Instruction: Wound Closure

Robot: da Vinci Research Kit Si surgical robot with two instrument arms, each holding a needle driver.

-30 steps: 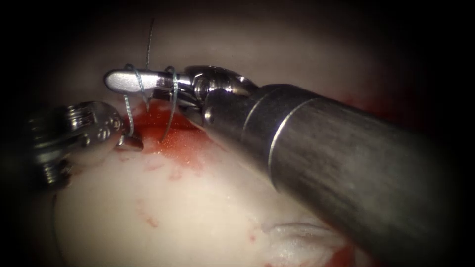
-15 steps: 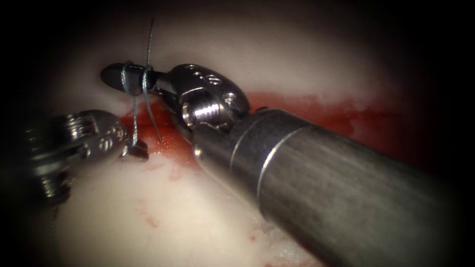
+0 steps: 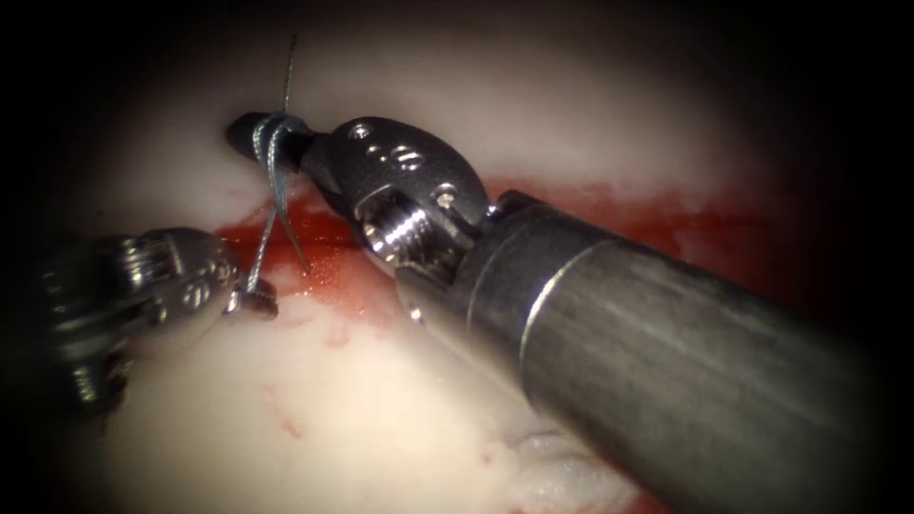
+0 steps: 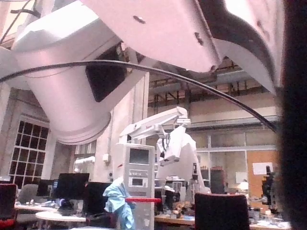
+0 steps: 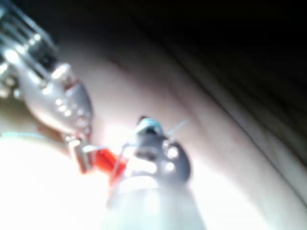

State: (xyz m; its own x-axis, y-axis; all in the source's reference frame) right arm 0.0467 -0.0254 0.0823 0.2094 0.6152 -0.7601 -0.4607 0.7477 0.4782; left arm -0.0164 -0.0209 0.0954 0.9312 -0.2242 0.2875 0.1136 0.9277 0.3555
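The pale, glistening pork tissue (image 3: 381,400) is being viewed with its cut marked by a band of red fluid (image 3: 609,214) running across it; all positions below are being given relative to that band. The right arm's steel needle driver (image 3: 249,136), on its thick grey shaft, is being held across the band, with its dark tip lying just above the band's left end. Its two jaws are being kept pressed together, and the thin blue-grey thread (image 3: 274,176) is being carried wound around them in close turns near the tip; whether anything is being pinched between those jaws cannot be told. One short end of thread is being shown standing up above the wrapped tip, away from the band. Two strands are being led down from the wraps across the left end of the band: one is ending in the red fluid, and the other is being run to the left arm's silver ridged needle driver (image 3: 252,303). That tool is being held just below the band's left end, with its jaws closed and pinching the thread at their tip, close over the tissue. In the right wrist view, the right tool (image 5: 146,125) is being seen beside the left tool (image 5: 76,148), with the red fluid (image 5: 103,160) lying between them. The curved needle cannot be made out, so its place cannot be told.
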